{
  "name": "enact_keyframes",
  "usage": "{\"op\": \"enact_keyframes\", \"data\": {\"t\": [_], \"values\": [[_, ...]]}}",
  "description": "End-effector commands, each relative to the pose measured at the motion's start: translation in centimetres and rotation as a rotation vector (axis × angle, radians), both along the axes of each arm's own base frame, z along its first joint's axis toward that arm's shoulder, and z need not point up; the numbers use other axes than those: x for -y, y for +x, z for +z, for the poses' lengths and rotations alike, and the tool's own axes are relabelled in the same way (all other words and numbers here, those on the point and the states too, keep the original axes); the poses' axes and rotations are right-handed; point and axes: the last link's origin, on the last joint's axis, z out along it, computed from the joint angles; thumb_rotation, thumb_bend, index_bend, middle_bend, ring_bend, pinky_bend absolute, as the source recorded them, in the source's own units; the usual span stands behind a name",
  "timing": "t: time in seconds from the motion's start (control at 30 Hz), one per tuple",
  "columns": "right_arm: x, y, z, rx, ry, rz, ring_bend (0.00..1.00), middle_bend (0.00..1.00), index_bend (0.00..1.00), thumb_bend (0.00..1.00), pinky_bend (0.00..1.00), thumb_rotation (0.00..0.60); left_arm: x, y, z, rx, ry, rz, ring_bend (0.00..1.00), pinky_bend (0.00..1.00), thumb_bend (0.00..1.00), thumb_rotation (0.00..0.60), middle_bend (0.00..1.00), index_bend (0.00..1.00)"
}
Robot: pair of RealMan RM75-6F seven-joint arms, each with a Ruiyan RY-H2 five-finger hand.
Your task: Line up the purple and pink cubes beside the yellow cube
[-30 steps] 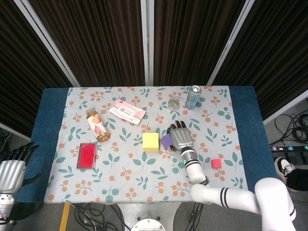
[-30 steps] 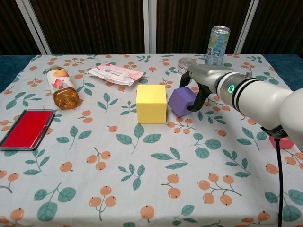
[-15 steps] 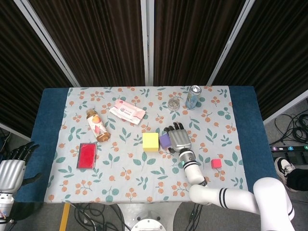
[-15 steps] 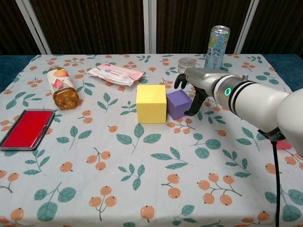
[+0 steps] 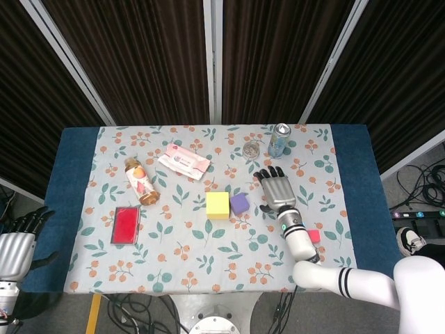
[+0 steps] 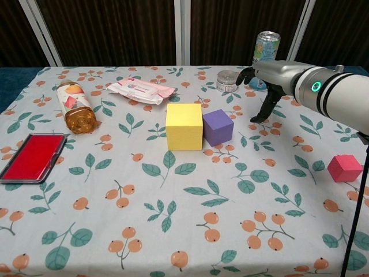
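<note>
1. Looking at the table (image 5: 76, 167), I am seeing the purple cube (image 6: 218, 127) sitting at a slight angle beside the right face of the yellow cube (image 6: 184, 126), about mid-table, a hair's gap at most between them.
2. I am holding the right hand (image 5: 278, 189) clear of the purple cube, fingers apart and gripping nothing; in the chest view it (image 6: 266, 81) is hanging in front of the can (image 6: 264, 48) and the small clear jar (image 6: 228, 81) near the far edge.
3. I am keeping the left hand (image 5: 17, 240) off the table's near-left corner, fingers spread, empty.
4. The pink cube (image 6: 345, 168) is waiting alone toward the near-right corner, well apart from the row, so I am judging it the next pick.
5. I am worrying about two things: swinging the forearm low and clipping the purple cube out of line, or brushing the tall can, which looks light and easy to topple.
6. The cubes are looking matte and sharp-edged, foam-like; a hard squeeze on the small pink one could make it pop out sideways.
7. The floral cloth is looking soft, so a dragged cube could snag and bunch it.
</note>
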Motion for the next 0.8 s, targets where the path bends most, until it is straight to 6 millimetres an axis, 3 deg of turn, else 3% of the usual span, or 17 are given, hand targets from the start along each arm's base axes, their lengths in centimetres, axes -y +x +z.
{"op": "enact_keyframes", "data": {"t": [0.03,0.37,0.8], "values": [[0.8,0.1,-0.5,-0.006,0.005,-0.003,0.00,0.12,0.17,0.08,0.00,0.600,0.0,0.1,0.0,-0.002,0.001,-0.002,0.18,0.23,0.00,0.600,0.24,0.22],[2.3,1.2,-3.1,0.008,0.020,-0.004,0.00,0.11,0.16,0.01,0.00,0.600,0.2,0.1,0.2,-0.006,0.001,0.013,0.18,0.23,0.00,0.600,0.24,0.22],[2.0,1.8,-4.0,0.027,0.028,0.019,0.00,0.11,0.17,0.00,0.00,0.600,0.2,-0.1,0.2,-0.005,0.000,0.015,0.18,0.23,0.00,0.600,0.24,0.22]]}}
